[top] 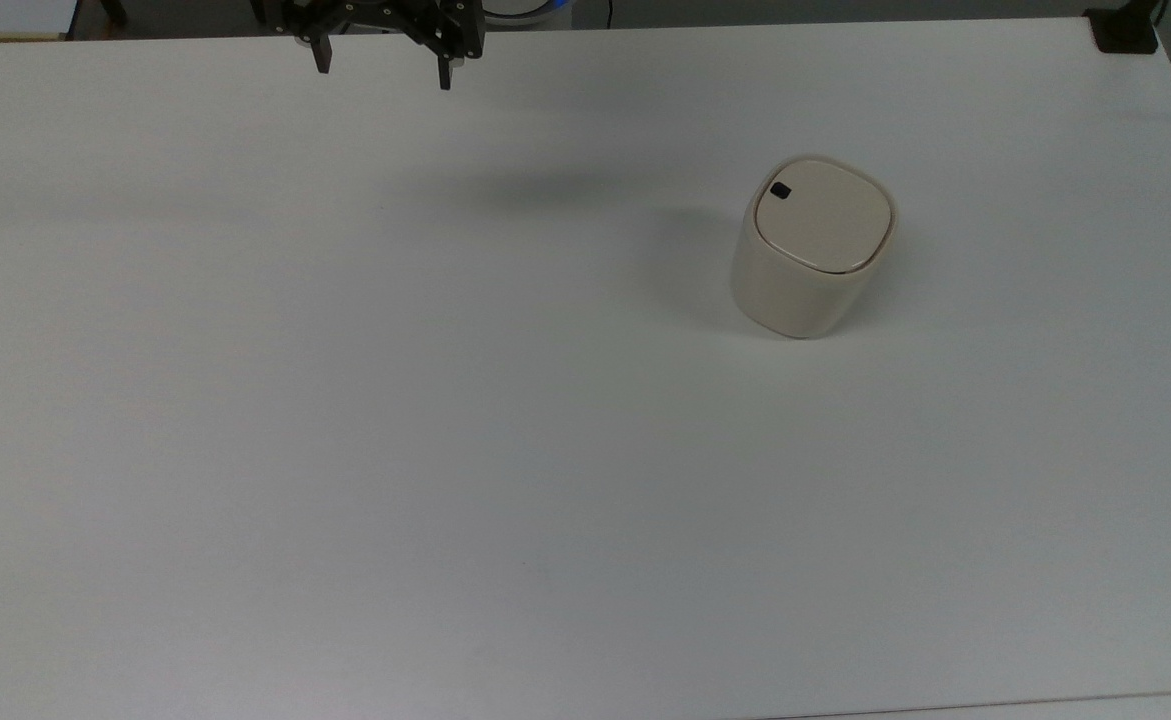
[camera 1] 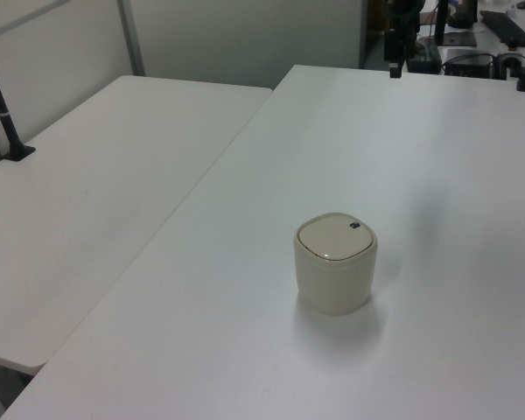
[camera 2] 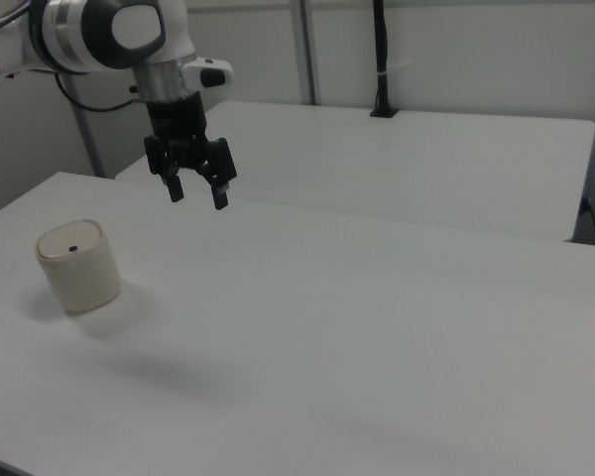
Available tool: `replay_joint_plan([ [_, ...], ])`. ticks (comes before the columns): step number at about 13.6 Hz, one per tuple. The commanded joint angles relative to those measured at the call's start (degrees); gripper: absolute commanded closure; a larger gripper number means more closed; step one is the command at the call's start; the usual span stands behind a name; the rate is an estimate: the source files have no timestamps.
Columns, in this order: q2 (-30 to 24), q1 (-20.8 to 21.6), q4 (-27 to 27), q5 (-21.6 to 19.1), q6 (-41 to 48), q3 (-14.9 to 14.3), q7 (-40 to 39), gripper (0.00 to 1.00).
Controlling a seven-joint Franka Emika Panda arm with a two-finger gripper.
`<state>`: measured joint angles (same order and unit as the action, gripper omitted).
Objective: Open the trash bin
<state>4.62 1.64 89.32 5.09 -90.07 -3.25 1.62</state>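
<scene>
Fingers (camera 2: 219,194) were spread wide and held nothing, high above the big white surface (top: 345,450). Well apart from them, the trash bin (top: 813,248) stood upright toward the top view's right, its lid (top: 823,215) shut flat, a tiny black button (top: 781,191) at one corner.
</scene>
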Motion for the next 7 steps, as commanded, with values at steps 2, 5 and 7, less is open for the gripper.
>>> replay_joint_plan([
  [2, -1.28, 0.03, 1.65, 0.18, -0.72, 0.35, 0.76, 0.0],
  [5, -1.11, 0.12, 1.65, 0.18, -1.16, 0.35, 0.93, 0.0],
  [7, -1.02, 0.03, 1.56, 0.18, -1.16, 0.35, 1.28, 0.0],
])
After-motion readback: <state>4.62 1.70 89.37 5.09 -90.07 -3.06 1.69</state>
